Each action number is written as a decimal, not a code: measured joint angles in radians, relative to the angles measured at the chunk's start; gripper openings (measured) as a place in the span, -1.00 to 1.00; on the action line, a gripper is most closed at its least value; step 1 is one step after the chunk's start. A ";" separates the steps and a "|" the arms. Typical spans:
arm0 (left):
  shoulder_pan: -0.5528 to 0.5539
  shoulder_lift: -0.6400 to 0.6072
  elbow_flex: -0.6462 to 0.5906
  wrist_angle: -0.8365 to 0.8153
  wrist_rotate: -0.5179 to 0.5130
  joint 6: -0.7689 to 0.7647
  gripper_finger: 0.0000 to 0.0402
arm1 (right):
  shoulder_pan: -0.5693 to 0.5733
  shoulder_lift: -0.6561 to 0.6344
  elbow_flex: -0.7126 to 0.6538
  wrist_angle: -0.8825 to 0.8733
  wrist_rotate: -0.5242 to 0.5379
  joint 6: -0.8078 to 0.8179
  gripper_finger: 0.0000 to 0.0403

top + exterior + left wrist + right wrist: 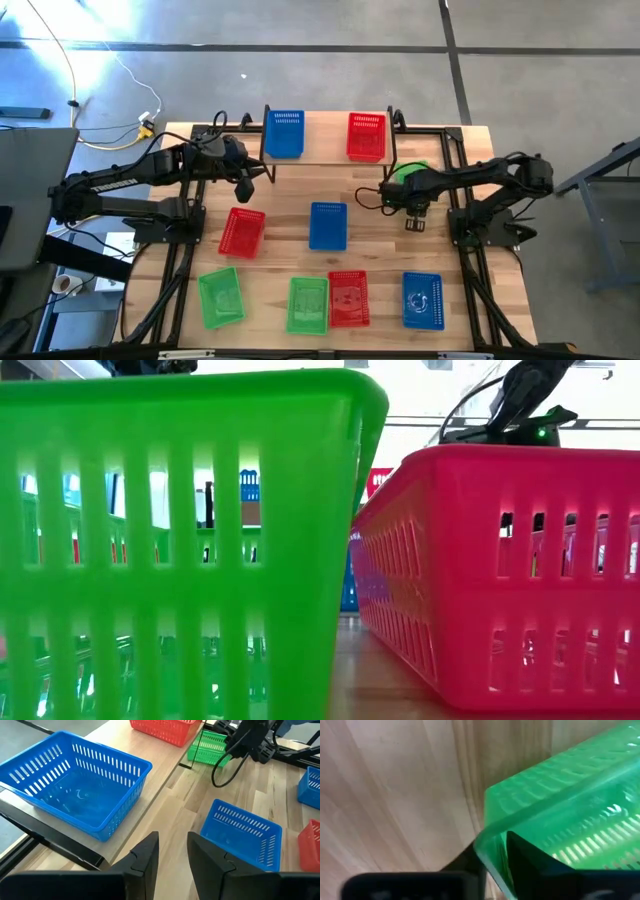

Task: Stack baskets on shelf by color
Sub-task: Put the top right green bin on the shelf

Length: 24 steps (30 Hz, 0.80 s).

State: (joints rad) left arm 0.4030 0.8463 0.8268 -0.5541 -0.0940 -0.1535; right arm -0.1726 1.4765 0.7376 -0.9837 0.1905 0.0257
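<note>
The shelf [325, 158] stands at the table's far side and carries a blue basket [283, 134] on its left part and a red basket [366, 136] on its right. My right gripper [405, 186] is shut on a green basket [410, 170] just off the shelf's near right corner; the arm covers much of that basket. My left gripper [243, 188] hovers by the shelf's near left corner, open by a narrow gap [172, 852] and holding nothing. The blue basket [75, 785] rests flat on the shelf board beyond it. My right gripper holds the green basket by its rim [487, 842] close to a corner, with one finger [535, 860] inside the basket and the other outside the wall. The fingers come from above. The basket sits tilted [210, 747]; I cannot tell whether its bottom touches the table.
Several baskets stand on the tabletop: red [241, 231] and blue [327, 225] in the middle, then green [220, 297], green [308, 304], red [348, 298] and blue [422, 300] along the near edge. The shelf's middle part is bare wood.
</note>
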 joint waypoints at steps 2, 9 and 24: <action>0.000 0.000 0.000 0.000 0.000 0.000 -0.54 | 0.003 0.005 0.000 -0.001 0.000 0.000 -0.94; 0.000 0.000 0.000 0.000 0.000 0.000 -0.54 | 0.036 0.004 0.035 -0.050 0.021 0.083 -0.99; 0.000 0.000 0.000 0.000 0.000 0.000 -0.54 | 0.157 0.003 0.239 -0.286 0.070 0.397 -1.00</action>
State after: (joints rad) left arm 0.4030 0.8463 0.8268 -0.5541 -0.0940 -0.1532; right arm -0.0156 1.4799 0.9764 -1.2695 0.2608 0.4227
